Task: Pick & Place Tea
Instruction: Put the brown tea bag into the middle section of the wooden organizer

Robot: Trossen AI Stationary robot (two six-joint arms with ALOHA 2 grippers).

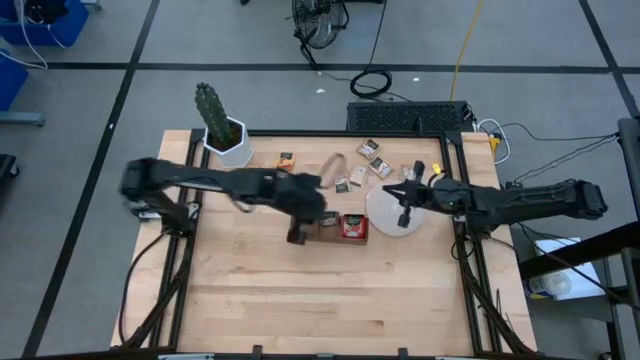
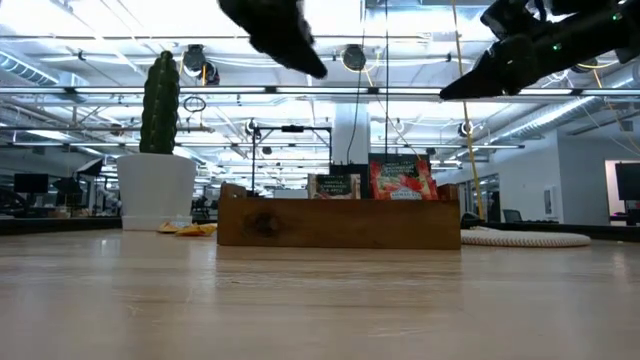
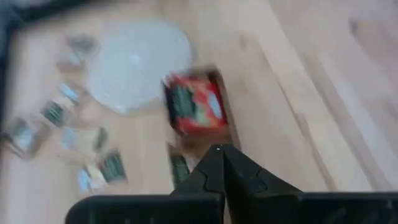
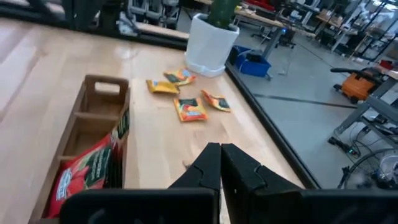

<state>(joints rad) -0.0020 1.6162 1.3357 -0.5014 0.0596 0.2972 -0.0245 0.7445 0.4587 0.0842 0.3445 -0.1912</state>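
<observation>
With both the left gripper (image 3: pixel 221 149) and right gripper (image 4: pixel 220 147) clenched empty, open your right gripper before descending on the yellow-orange tea sachets (image 4: pixel 190 109) lying just ahead of it, past the wooden tray (image 4: pixel 94 118).

The near half of the table (image 1: pixel 300 300) lies bare. At the far side stand a potted cactus (image 1: pixel 222 128), scattered tea sachets (image 1: pixel 365 165), the wooden tray (image 1: pixel 335 228) and a round disc (image 1: pixel 385 215).

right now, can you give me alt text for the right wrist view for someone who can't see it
The right gripper's shut dark fingers point across a wooden table at a brown wooden tray holding a red tea sachet. Beyond it, four yellow-orange sachets lie loose near a white pot with a cactus.
</observation>
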